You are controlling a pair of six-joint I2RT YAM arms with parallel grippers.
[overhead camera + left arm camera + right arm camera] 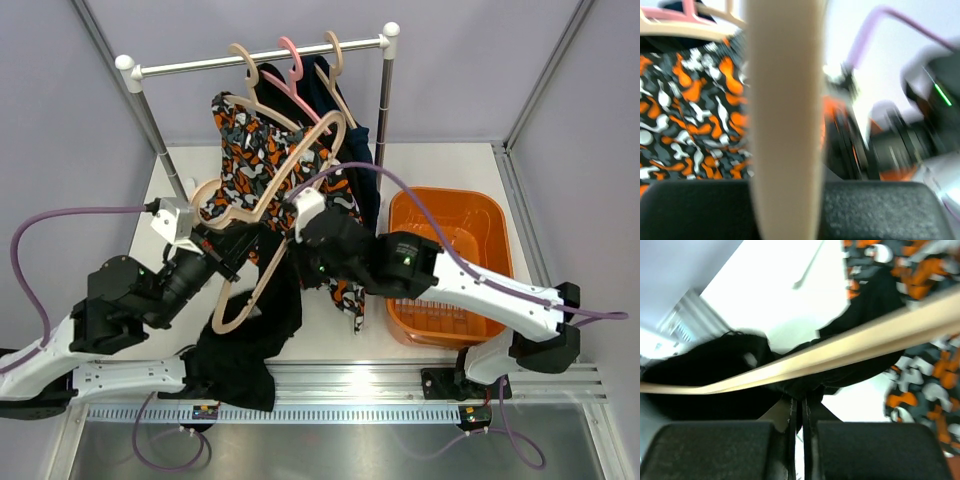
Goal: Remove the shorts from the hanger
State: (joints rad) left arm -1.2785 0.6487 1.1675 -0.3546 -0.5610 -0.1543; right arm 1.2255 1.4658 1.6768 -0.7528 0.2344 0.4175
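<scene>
My left gripper (232,252) is shut on a beige hanger (222,318) that tilts down off the rack. In the left wrist view the hanger's bar (785,100) runs between my left gripper's (785,210) jaws. Black shorts (245,350) hang from my right gripper down to the table's near edge. My right gripper (296,236) is shut on a fold of the black shorts (705,370) just under the hanger bar (840,347); the right gripper (802,410) jaws are almost together. Patterned orange, black and white shorts (250,150) hang on another hanger behind. Dark navy shorts (357,150) hang at the rack's right.
A white rail (260,58) on two posts holds two beige hangers and a pink one. An orange basket (440,193) stands on the table at the right. The patterned shorts also show in the left wrist view (685,110) and the right wrist view (920,385).
</scene>
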